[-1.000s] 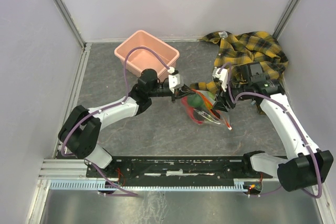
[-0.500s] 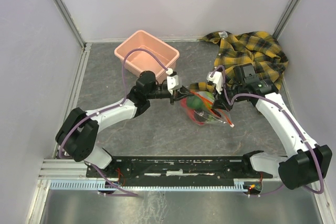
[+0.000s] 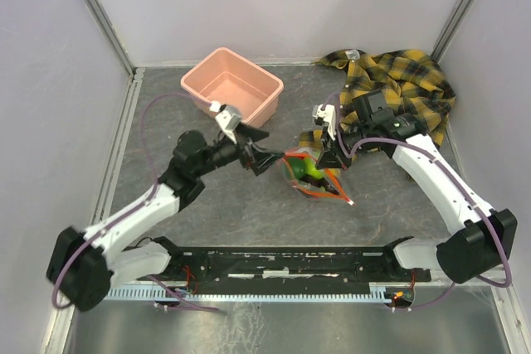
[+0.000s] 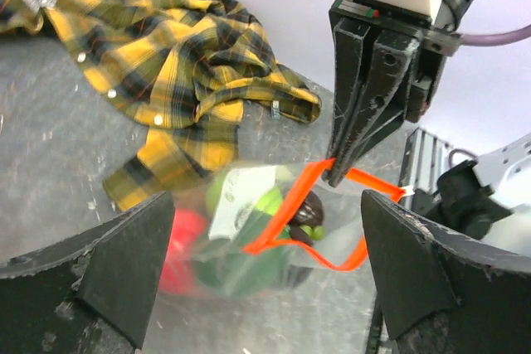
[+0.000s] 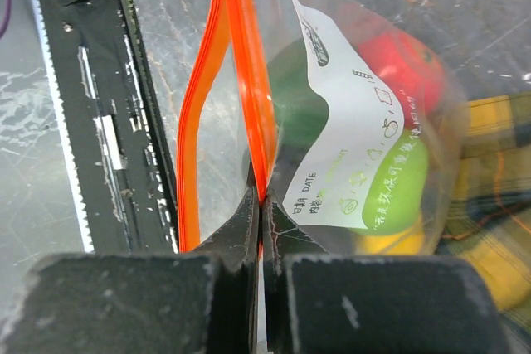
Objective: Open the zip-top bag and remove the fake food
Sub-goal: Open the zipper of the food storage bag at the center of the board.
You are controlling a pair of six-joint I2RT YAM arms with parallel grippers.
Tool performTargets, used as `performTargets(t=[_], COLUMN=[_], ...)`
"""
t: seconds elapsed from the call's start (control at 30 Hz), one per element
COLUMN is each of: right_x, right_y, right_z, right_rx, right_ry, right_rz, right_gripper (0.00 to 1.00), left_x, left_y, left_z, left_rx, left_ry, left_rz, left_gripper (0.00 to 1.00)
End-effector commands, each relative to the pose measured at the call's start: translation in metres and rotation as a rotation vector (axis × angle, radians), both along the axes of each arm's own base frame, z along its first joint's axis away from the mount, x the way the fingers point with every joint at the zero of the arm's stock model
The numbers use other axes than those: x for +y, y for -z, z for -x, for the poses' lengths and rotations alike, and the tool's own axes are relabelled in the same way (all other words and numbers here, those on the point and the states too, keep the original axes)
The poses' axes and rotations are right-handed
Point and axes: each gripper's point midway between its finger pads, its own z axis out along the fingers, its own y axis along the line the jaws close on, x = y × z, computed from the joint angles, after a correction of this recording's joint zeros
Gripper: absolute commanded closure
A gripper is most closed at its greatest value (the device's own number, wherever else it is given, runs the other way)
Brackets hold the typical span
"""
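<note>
The right gripper (image 3: 324, 157) holds the zip-top bag (image 3: 325, 186) mid-table, its jaws clamped on one lip of the orange-red zip strip (image 5: 247, 80). The left gripper (image 3: 265, 153) hovers just left of the bag, jaws wide apart. The fake food (image 3: 308, 170) sits inside the bag. A plaid shirt (image 3: 398, 76) lies at far right.

Top view looks down, wrist views close, sharing zip-top bag (image 3: 314, 176)

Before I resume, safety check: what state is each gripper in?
The left gripper is open, empty.
The right gripper is shut on the zip-top bag, at its strip.
</note>
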Motion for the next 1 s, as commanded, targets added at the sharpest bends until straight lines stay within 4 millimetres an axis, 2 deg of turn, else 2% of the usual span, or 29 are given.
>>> performTargets(t=[0.0, 0.07, 0.17, 0.27, 0.37, 0.43, 0.53, 0.6, 0.7, 0.8, 0.83, 0.87, 0.93, 0.97], right_x=[0.020, 0.025, 0.033, 0.041, 0.050, 0.053, 0.053, 0.052, 0.052, 0.051, 0.050, 0.049, 0.047, 0.045], right_y=[-0.007, -0.008, -0.005, -0.003, 0.001, 0.004, 0.008, 0.009, 0.009, 0.010, 0.010, 0.011, 0.011, 0.011], right_z=[0.004, 0.005, 0.000, -0.006, -0.008, -0.010, -0.014, -0.015, -0.015, -0.015, -0.016, -0.017, -0.019, -0.021], right_rx=[0.029, 0.036, 0.047, 0.061, 0.079, 0.091, 0.093, 0.091, 0.089, 0.082, 0.075, 0.072, 0.058, 0.046], right_ry=[-0.029, -0.031, -0.009, 0.016, 0.014, 0.021, 0.037, 0.042, 0.044, 0.051, 0.056, 0.061, 0.074, 0.085], right_rz=[-0.096, -0.113, -0.128, -0.128, -0.119, -0.114, -0.102, -0.098, -0.098, -0.091, -0.087, -0.083, -0.074, -0.064], right_gripper=[0.98, 0.98, 0.99, 0.98, 0.98, 0.98, 0.98, 0.98, 0.98, 0.98, 0.98, 0.99, 0.99, 0.98], left_x=[0.042, 0.053, 0.062, 0.062, 0.055, 0.052, 0.035, 0.020, 0.011, 0.003, 0.001, 0.000, -0.003, -0.004], left_y=[0.014, 0.015, 0.023, 0.037, 0.041, 0.045, 0.058, 0.069, 0.087, 0.094, 0.095, 0.095, 0.095, 0.093], left_z=[0.010, 0.024, 0.037, 0.047, 0.057, 0.057, 0.063, 0.062, 0.057, 0.052, 0.050, 0.049, 0.045, 0.043], left_rx=[0.300, 0.340, 0.497, 0.650, 0.722, 0.745, 0.787, 0.829, 0.867, 0.863, 0.858, 0.851, 0.833, 0.817], left_ry=[-0.227, -0.234, -0.260, -0.287, -0.328, -0.413, -0.488, -0.526, -0.608, -0.638, -0.638, -0.639, -0.642, -0.637], left_rz=[0.149, 0.210, 0.269, 0.252, 0.212, 0.179, 0.107, 0.064, -0.012, -0.056, -0.065, -0.073, -0.084, -0.082], left_gripper=[0.01, 0.00, 0.08, 0.14, 0.15, 0.14, 0.15, 0.21, 0.33, 0.39, 0.44, 0.53, 0.78, 0.86])
